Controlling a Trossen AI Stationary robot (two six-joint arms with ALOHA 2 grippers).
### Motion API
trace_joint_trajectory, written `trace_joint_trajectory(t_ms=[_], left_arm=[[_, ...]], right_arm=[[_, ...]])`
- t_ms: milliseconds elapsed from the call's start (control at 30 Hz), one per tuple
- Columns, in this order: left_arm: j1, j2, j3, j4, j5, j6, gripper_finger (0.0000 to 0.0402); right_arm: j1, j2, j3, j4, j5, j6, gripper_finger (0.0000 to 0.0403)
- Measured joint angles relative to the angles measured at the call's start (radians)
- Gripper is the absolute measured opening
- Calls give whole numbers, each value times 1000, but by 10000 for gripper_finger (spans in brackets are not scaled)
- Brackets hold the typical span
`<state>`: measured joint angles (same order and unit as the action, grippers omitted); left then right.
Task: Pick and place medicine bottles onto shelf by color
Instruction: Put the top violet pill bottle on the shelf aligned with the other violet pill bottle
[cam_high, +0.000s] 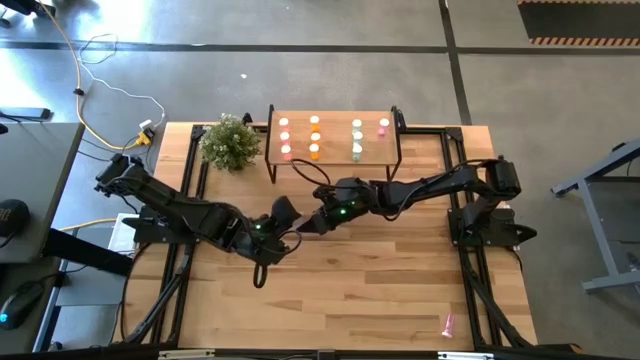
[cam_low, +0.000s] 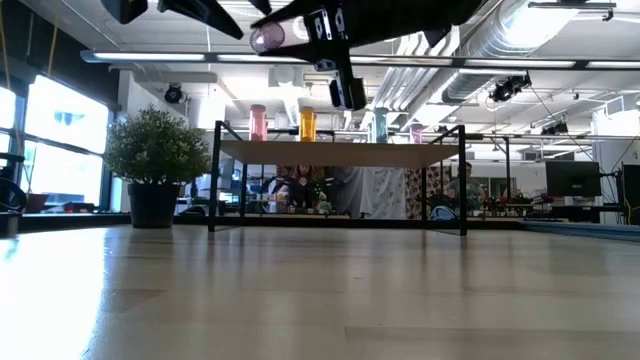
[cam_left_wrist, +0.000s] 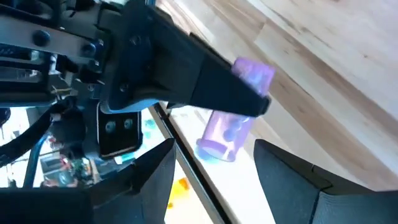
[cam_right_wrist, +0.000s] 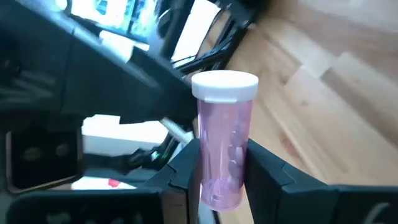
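Observation:
A pink medicine bottle with a white cap hangs in the air above the table's middle, with my right gripper shut on it. In the low view the bottle shows high above the tabletop. My left gripper is open, one finger on either side of the bottle and clear of it. Seen from above, my left gripper and my right gripper meet tip to tip. The shelf at the far edge carries pink, orange, pale green and reddish bottles standing in rows. My right gripper pinches the bottle's pink body between its two fingers, on the half toward the base. The capped end sticks out past the fingertips. The bottle is lifted clear of the table.
A potted plant stands left of the shelf. One more pink bottle lies near the table's front right corner. Bare wood stretches between the arms and the near edge.

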<state>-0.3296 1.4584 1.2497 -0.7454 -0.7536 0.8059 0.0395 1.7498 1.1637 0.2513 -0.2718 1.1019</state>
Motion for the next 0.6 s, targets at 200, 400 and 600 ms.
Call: trace_joint_trajectory(t_ms=[200, 400, 600], left_arm=[[-8, -23, 0, -51, 1, -133, 207], [3, -57, -1, -73, -2, -286, 207], [37, -95, 0, -68, -18, -445, 207]], right_arm=[[0, -29, 0, -53, 56, -26, 83], [-3, -111, 0, -239, 127, -95, 83], [-28, -244, 0, -450, 233, -190, 83]])
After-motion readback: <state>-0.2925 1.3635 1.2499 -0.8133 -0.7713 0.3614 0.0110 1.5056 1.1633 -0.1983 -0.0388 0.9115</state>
